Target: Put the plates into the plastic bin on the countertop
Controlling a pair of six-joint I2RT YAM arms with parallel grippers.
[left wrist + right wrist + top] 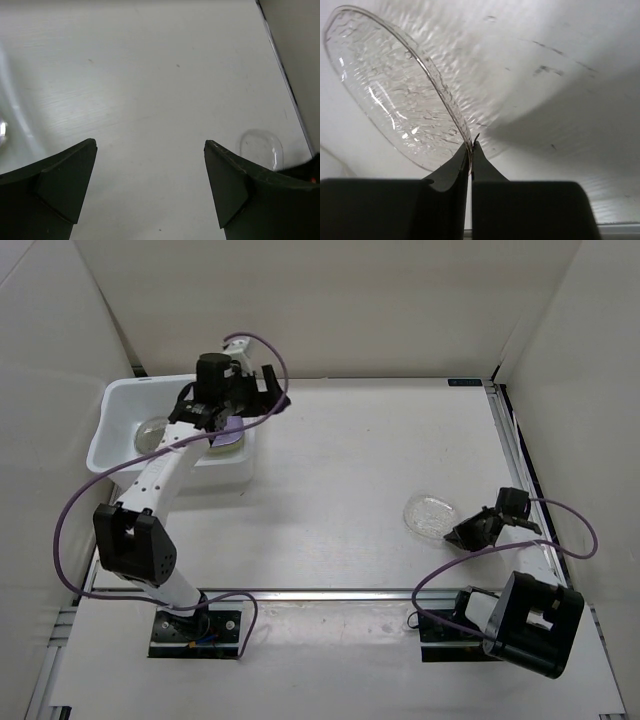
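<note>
From above, the white bin (118, 400) sits at the far left of the countertop (360, 450), against the back wall. A greyish round plate (152, 432) lies inside it. A purple plate (233, 426) shows at the bin's right end, partly hidden under the left arm. The left gripper (243, 403) hangs over that right end of the bin. From this view I cannot tell how far its jaws are apart. Well apart from the bin, at the right near side of the countertop, lies a clear plate (429, 512). The right gripper (468, 534) is at its near right edge. A metal rail (515, 445) runs along the right side.

The left wrist camera shows the left gripper (150, 145) with its jaws spread wide and nothing between them, only bare countertop (150, 70) below. The clear plate (261, 148) appears small at the far lower right.

The right wrist camera shows the right gripper (470, 148) with its jaws pressed together on the rim of the clear plate (390, 90). The plate tilts away up and to the left over the countertop (560, 45). Whether its far edge touches the surface I cannot tell.
</note>
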